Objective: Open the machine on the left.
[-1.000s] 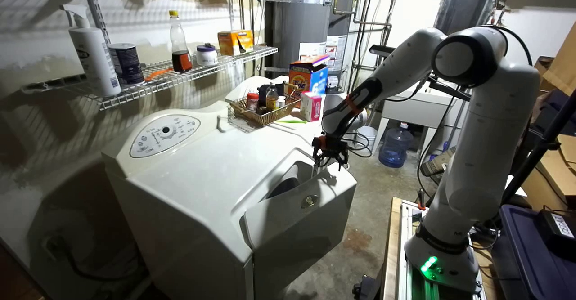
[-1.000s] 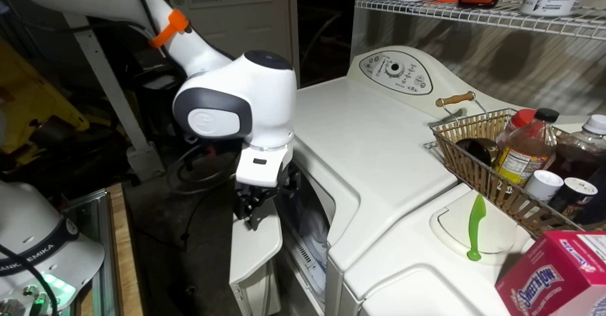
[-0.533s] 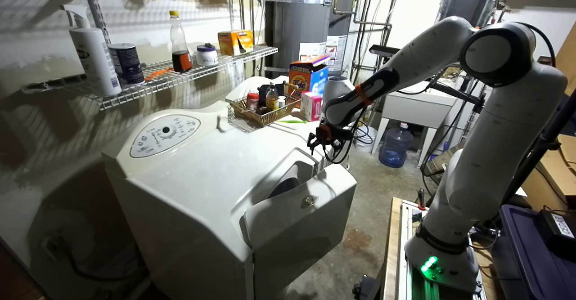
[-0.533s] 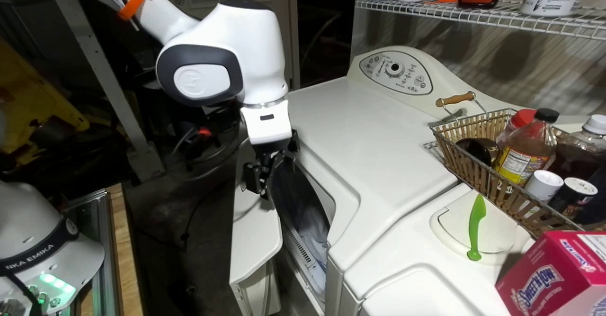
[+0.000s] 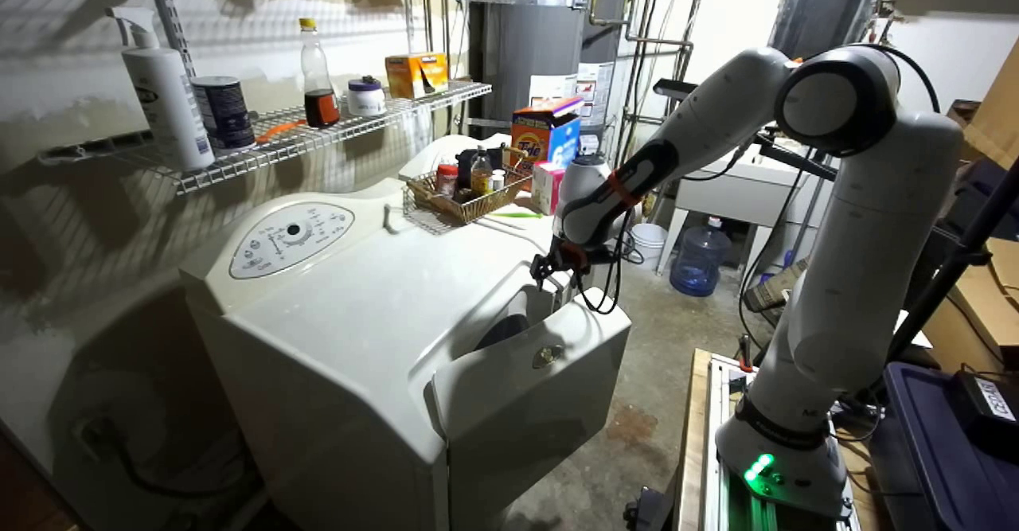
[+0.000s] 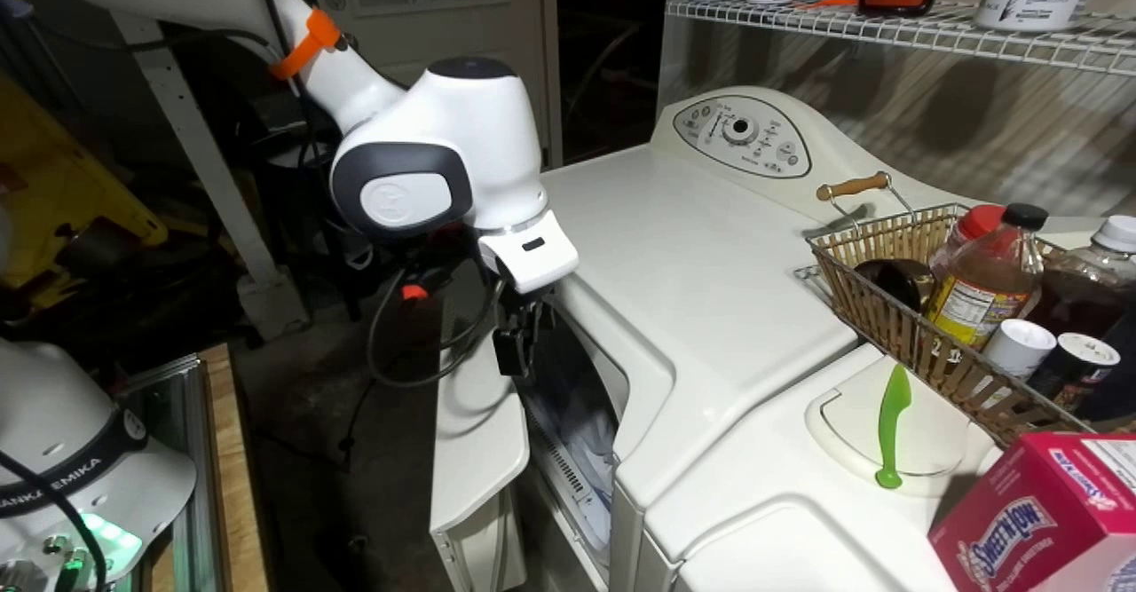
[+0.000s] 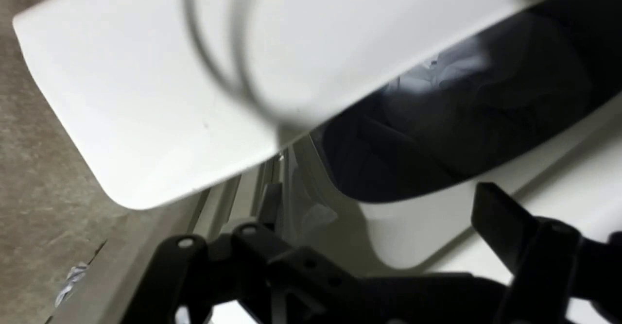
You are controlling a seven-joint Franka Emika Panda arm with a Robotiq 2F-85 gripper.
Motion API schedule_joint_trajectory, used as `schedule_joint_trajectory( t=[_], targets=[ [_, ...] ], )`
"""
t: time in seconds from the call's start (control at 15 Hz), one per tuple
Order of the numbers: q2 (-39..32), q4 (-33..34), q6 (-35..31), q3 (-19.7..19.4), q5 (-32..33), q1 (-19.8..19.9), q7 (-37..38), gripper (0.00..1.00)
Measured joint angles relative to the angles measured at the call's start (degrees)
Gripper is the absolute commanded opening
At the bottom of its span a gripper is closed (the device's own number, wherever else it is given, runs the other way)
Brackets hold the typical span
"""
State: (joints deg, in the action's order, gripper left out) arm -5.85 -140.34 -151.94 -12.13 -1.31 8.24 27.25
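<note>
The machine is a white boxy dryer (image 5: 342, 292), also in an exterior view (image 6: 674, 246), with a round dial on its sloped panel. Its front door (image 5: 525, 419) is tilted out and partly open, leaving a gap at the top. In the wrist view the door (image 7: 160, 95) lies at upper left and the dark opening (image 7: 413, 168) shows pale cloth inside. My black gripper (image 5: 549, 276) is near the far end of the door's top, over the gap; it also shows in an exterior view (image 6: 519, 339). In the wrist view the gripper's fingers (image 7: 379, 193) are spread with nothing between them.
Beside the machine stands another white appliance (image 6: 799, 548) carrying a wire basket (image 5: 470, 208) of bottles, a pink box (image 6: 1038, 521) and a green scoop (image 6: 892, 423). A wire shelf (image 5: 334, 129) hangs above. A loose cable (image 6: 377, 343) loops beside the gripper.
My gripper rose off the door's top edge, then came down again and moved in toward the machine's opening, with the wrist more tilted. The door has not visibly moved.
</note>
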Motion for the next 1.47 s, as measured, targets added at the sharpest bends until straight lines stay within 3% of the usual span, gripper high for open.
schedule_joint_trajectory(
  t=[0.47, 1.07, 1.2, 1.47],
  targets=[
    [-1.9, 2.6, 17.1, 0.0, -0.4, 0.4, -7.7, 1.0],
    [-2.0, 6.3, 34.0, 0.2, -0.9, 0.5, -10.2, 1.0],
    [-1.9, 6.8, 34.2, 0.3, -2.2, 0.5, -10.7, 1.0],
    [1.1, 6.7, 26.6, 1.3, -3.6, 0.3, -13.8, 1.0]
  ],
)
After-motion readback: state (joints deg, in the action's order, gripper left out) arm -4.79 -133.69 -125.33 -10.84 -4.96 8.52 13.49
